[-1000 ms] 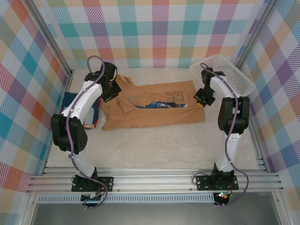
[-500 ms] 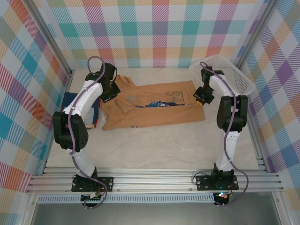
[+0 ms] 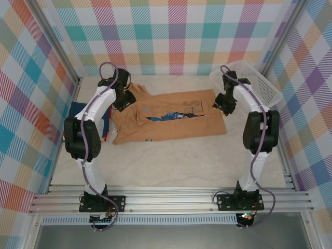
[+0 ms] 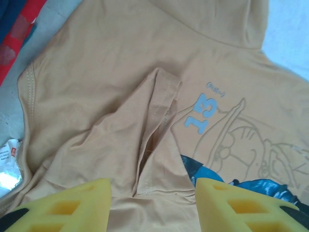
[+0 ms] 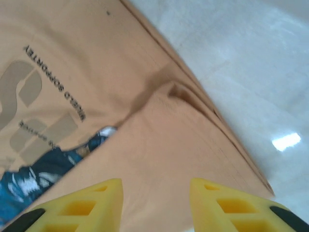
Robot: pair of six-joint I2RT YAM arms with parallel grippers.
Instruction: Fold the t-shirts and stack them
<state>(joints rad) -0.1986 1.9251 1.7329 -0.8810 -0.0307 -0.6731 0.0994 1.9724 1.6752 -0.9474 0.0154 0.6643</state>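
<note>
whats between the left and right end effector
The tan-orange t-shirt spans the stretch between the left end effector and the right end effector, in the top view.

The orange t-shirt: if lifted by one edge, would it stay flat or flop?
The orange t-shirt would probably flop: it already lies in soft folds. It looks thin, so likely light. Pushed, it would probably bunch up rather than slide whole.

Top external: fixed high behind the arm bases, looking down and forward over the whole table (image 3: 171, 161) to the plaid wall (image 3: 171, 36).
Left wrist: close above the tan-orange t-shirt (image 4: 120, 72), facing down, left gripper (image 4: 150, 186) at the frame's bottom edge.
Right wrist: close over the shirt's border and bare table, right gripper (image 5: 155, 182) at bottom.
Shared: all three see that shirt.
</note>
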